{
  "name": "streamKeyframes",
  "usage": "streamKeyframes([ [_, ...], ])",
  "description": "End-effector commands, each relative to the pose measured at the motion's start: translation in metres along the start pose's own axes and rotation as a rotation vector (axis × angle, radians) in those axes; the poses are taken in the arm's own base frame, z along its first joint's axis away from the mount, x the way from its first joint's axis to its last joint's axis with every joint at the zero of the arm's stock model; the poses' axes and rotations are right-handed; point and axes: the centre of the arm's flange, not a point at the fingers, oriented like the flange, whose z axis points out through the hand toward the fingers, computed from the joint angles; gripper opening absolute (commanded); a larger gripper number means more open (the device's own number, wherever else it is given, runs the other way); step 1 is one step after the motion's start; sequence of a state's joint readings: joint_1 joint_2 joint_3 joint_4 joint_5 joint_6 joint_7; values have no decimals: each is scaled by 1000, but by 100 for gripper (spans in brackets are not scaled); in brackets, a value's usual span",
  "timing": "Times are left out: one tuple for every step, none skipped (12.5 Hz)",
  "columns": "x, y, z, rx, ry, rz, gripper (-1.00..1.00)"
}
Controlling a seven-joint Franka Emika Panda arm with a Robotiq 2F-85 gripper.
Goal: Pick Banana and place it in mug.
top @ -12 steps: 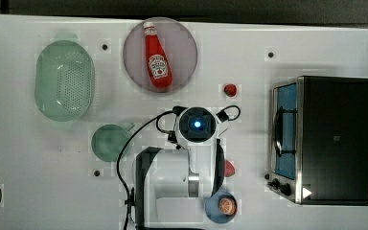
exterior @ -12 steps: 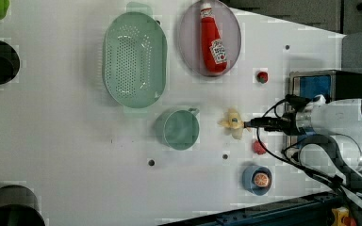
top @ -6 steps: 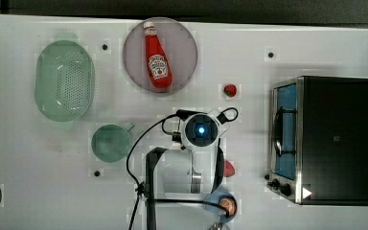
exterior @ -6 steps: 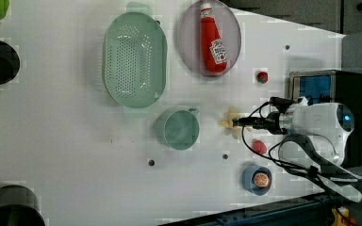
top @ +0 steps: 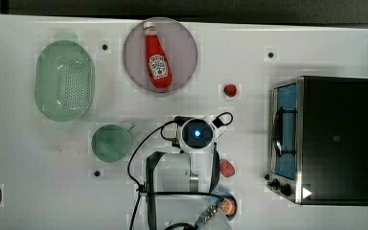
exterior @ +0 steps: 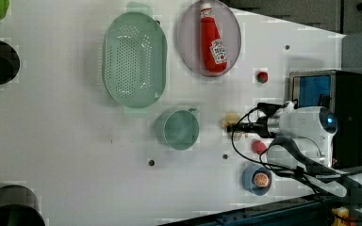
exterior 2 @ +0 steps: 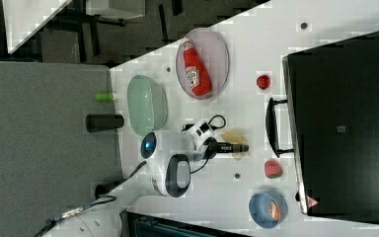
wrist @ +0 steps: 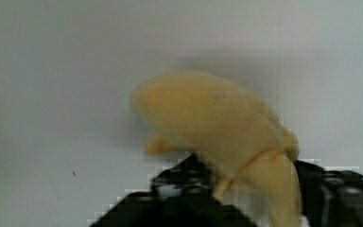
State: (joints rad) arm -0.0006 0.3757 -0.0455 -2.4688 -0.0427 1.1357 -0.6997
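Observation:
The pale yellow banana [exterior: 230, 123] lies on the white table [exterior: 66, 141], a short way to the left view's right of the green mug [exterior: 178, 129]. My gripper [exterior: 236, 127] is down at the banana, open, with one dark finger on each side of its stem end [wrist: 264, 184]. In the wrist view the banana [wrist: 212, 118] sits very close, resting on the table with its shadow under it. In the top view my wrist [top: 197, 134] covers the banana, and the mug [top: 110, 143] stands to the top view's left of it. The right view shows the banana [exterior 2: 234, 138] beside the gripper [exterior 2: 242, 147].
A large green colander [top: 64, 79] and a plate with a ketchup bottle [top: 156, 55] lie beyond the mug. A toaster oven [top: 326, 139] stands at the top view's right. Red fruits [top: 229, 89] [top: 227, 167] and a blue dish [exterior: 257, 180] with an orange slice are near my arm.
My arm has come straight down onto the banana. The banana and the mug have stayed in place.

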Motion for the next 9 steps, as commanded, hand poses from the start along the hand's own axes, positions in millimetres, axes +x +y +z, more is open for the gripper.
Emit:
streamKeyframes([
  [11,4,-25,13,85,-6,-37],
  [11,5,-31,14,93,-1,-37],
  [12,8,-41,17,112,8,-37],
  [14,12,-58,22,134,22,-37],
  [13,16,-77,23,133,31,-37],
  [10,18,-101,24,124,35,-37],
  [8,19,-134,26,126,35,-37],
  [4,21,-161,26,122,37,-37],
  [-2,21,-184,27,111,35,-37],
])
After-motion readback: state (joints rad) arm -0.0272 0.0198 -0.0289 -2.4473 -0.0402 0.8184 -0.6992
